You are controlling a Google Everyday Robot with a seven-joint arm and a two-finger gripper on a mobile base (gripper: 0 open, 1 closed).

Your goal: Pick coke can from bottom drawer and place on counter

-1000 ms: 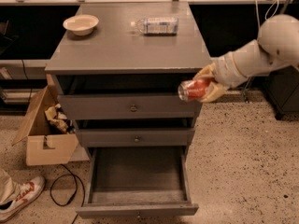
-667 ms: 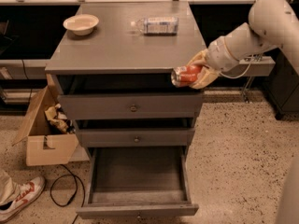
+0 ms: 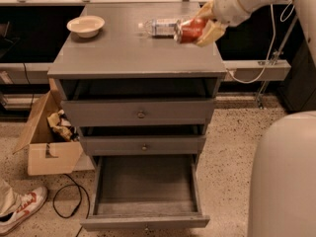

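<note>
My gripper (image 3: 197,29) is shut on the red coke can (image 3: 189,30) and holds it on its side above the right rear part of the grey counter (image 3: 123,51), just in front of a clear plastic water bottle (image 3: 160,26). The tan fingers (image 3: 211,31) wrap the can's right end. The bottom drawer (image 3: 145,191) stands pulled open below and holds nothing that I can see. The two upper drawers are partly open.
A cream bowl (image 3: 86,25) sits on the counter's back left. An open cardboard box (image 3: 47,137) with crumpled stuff stands on the floor to the left, with a black cable (image 3: 66,201) and a person's red-and-white shoe (image 3: 19,209). My white base (image 3: 284,177) fills the lower right.
The gripper has carried the coke can up and back, from beside the cabinet's front right edge at top-drawer height to above the counter near the bottle. The camera view has not shifted.
</note>
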